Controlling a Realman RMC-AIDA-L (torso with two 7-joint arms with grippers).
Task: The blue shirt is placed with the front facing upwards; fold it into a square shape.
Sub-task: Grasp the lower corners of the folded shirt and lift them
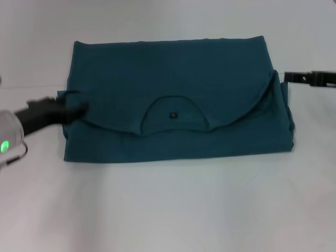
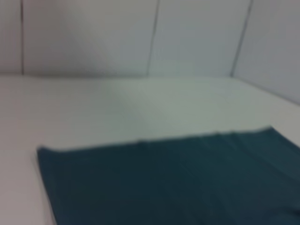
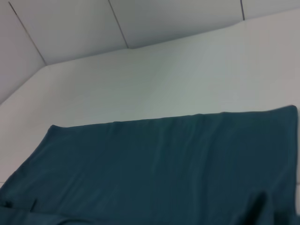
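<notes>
The blue shirt (image 1: 173,100) lies on the white table, folded into a wide rectangle with its plain back up, the curved neck opening and small dark label (image 1: 173,115) near the front middle. My left gripper (image 1: 76,111) sits over the shirt's left edge, blurred. My right gripper (image 1: 290,77) hovers just off the shirt's right edge, beside a raised fold of cloth. Both wrist views show cloth with the table and wall beyond, the shirt (image 2: 178,180) in the left one and the shirt (image 3: 154,168) in the right one, with no fingers visible.
The white table (image 1: 168,210) surrounds the shirt on all sides. White wall panels (image 3: 140,23) rise behind the table's far edge.
</notes>
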